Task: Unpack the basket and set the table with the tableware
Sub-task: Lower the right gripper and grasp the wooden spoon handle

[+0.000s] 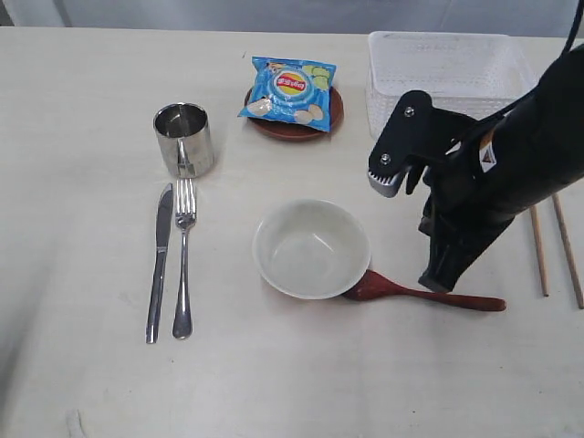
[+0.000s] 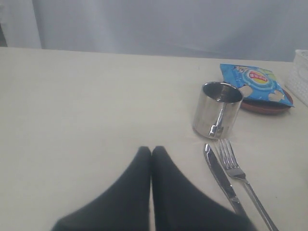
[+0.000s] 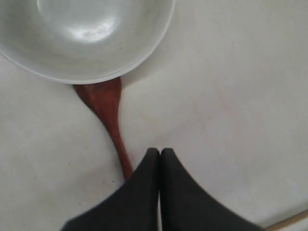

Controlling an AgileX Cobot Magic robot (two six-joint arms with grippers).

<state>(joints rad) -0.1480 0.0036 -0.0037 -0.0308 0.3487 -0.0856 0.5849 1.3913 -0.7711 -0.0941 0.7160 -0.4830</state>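
The left pincer [image 2: 151, 151] is clenched with nothing between its fingers, and it hangs over a bare part of the tabletop [image 1: 82, 109], to the left of the cutlery. Going rightward, we see the steel knife [image 1: 160, 260] and the fork [image 1: 184, 255] lying side by side, with the shiny steel cup [image 1: 184, 139] upright just behind them. Next comes the brown plate [image 1: 283, 130]; a blue chips bag [image 1: 290, 88] rests on it and covers most of it. In the middle stands the white bowl [image 1: 311, 248], upright and empty. The head of the reddish-brown spoon [image 1: 388, 287] is tucked under the bowl's rim, and its handle points to the right. The right pincer [image 1: 436, 281] is also clenched, empty as far as we can tell, with its tips well above the spoon handle. Behind it the white lattice basket [image 1: 438, 36] looks empty, though the arm hides one corner. At the far right lie the two chopsticks [image 1: 540, 255]. We judge the unpacking nearly done; what is left seems to be straightening the spoon and perhaps the chopsticks.
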